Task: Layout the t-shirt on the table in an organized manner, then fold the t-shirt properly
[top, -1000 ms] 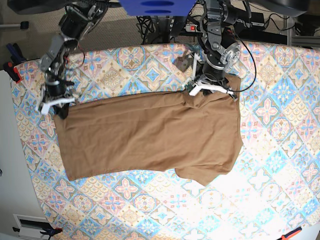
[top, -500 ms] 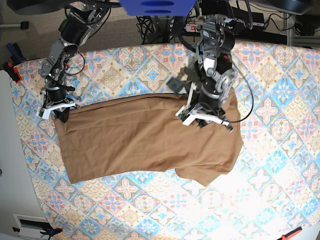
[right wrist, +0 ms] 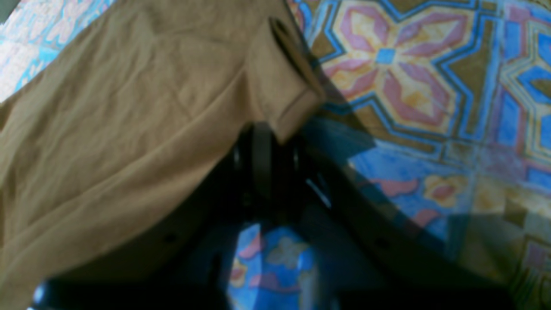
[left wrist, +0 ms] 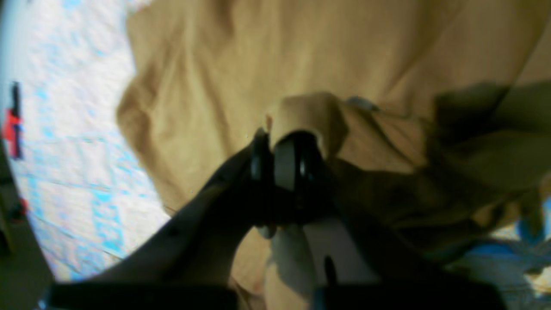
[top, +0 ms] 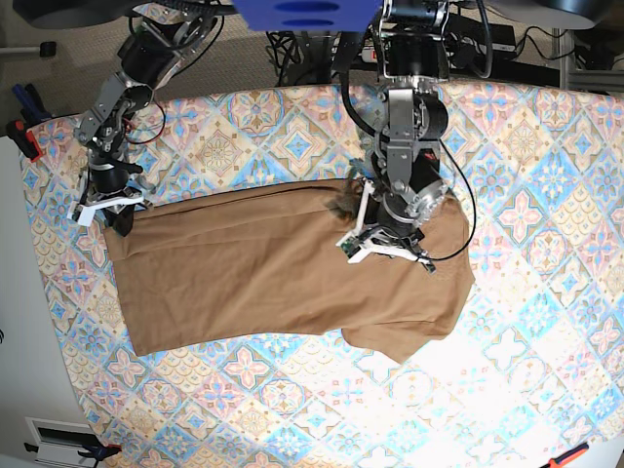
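The shirt [top: 283, 268] lies flat across the middle of the table [top: 546, 322], already folded long-ways. Its sleeve end points to the right edge. Its hem end points to the left edge. The near edge of the table has nothing on it but the clamps at its corners.

Over the right half of the shirt, the left gripper [top: 382, 247] has a bunch of the shirt's far edge pinched tight. The left wrist view shows the cloth [left wrist: 310, 116] squeezed between its tips. It holds this bit up over the shirt, likely so it can pull the far side toward the near edge for a fold.

Farther back, near the far left corner, the right gripper [top: 109, 202] sits at the shirt's far hem corner. In the right wrist view, its tips are pressed together on the hem corner [right wrist: 297, 105]. It is likely holding that corner so both ends of the far edge can fold over together and stay straight.
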Tool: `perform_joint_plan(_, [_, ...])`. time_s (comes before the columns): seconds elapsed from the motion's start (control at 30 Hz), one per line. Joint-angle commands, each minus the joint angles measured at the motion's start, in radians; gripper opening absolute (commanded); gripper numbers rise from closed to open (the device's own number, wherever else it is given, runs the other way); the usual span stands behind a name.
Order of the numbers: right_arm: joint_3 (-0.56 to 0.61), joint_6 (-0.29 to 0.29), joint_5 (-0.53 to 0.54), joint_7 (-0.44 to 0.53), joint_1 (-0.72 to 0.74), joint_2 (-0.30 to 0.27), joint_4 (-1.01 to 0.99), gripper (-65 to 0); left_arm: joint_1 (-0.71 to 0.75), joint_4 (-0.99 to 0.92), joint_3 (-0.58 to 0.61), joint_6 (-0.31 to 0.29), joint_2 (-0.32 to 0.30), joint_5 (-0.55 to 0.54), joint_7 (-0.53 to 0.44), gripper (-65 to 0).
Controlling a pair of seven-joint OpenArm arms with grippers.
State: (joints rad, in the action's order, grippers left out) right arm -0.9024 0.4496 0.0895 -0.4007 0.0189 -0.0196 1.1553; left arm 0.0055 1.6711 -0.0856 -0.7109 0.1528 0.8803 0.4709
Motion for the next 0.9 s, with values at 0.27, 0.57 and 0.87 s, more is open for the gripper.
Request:
perform_joint_plan(0.27, [-0.013, -0.073, -0.089, -0.128, -0.029, -0.004, -0.019, -65.0, -0.068, -0.070, -0.147, 0.013, 0.004, -0.031, -0.011, -65.0])
perform_joint_plan(0.57, [-0.008, -0.073, -0.089, -0.128, -0.032, -0.004, -0.019, -65.0, -0.071, -0.070, -0.210, 0.013, 0.004, -0.060, -0.011, -30.6])
perform_joint_plan(0.87, [-0.008, -0.073, -0.089, -0.128, -0.033, -0.004, -0.019, -65.0, -0.062, 0.166, -0.220, 0.013, 0.004, -0.278, 0.004, -18.6])
